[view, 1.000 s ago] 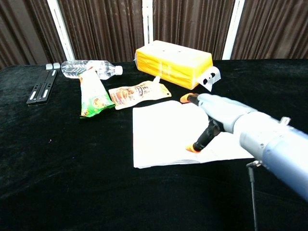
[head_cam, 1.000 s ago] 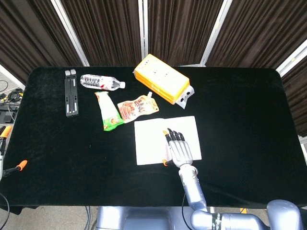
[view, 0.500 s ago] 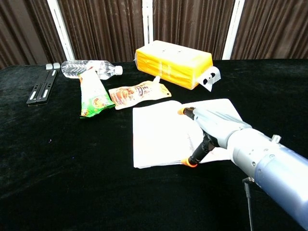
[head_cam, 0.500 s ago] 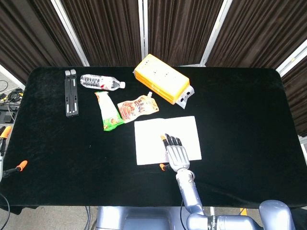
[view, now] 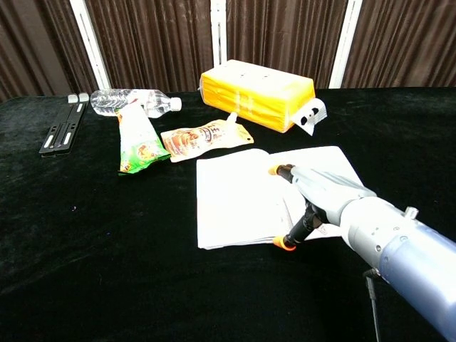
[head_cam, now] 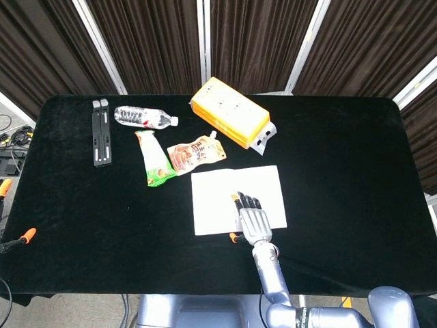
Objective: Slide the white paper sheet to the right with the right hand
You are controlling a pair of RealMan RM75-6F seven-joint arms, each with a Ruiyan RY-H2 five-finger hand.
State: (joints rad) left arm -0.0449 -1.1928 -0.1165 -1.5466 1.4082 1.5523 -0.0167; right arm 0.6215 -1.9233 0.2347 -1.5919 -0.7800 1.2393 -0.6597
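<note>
The white paper sheet (head_cam: 222, 195) (view: 235, 196) lies flat near the middle of the black table, just below the orange pouch. My right hand (head_cam: 251, 220) (view: 320, 199) lies palm down on the sheet's near right part, fingers stretched out toward the far side. Its orange-tipped thumb (view: 286, 244) hangs at the sheet's near edge. It holds nothing. The left hand shows only at the far left edge of the head view.
Behind the sheet lie an orange pouch (head_cam: 196, 152), a green snack packet (head_cam: 154, 160), a water bottle (head_cam: 142, 117) and a yellow box (head_cam: 229, 112). A black bar-shaped object (head_cam: 100, 132) lies at the far left. The black table (head_cam: 355, 171) reaches far to the right.
My right hand drew back toward the near edge of the sheet over the last second, then shifted slightly. The sheet lies where it did.
</note>
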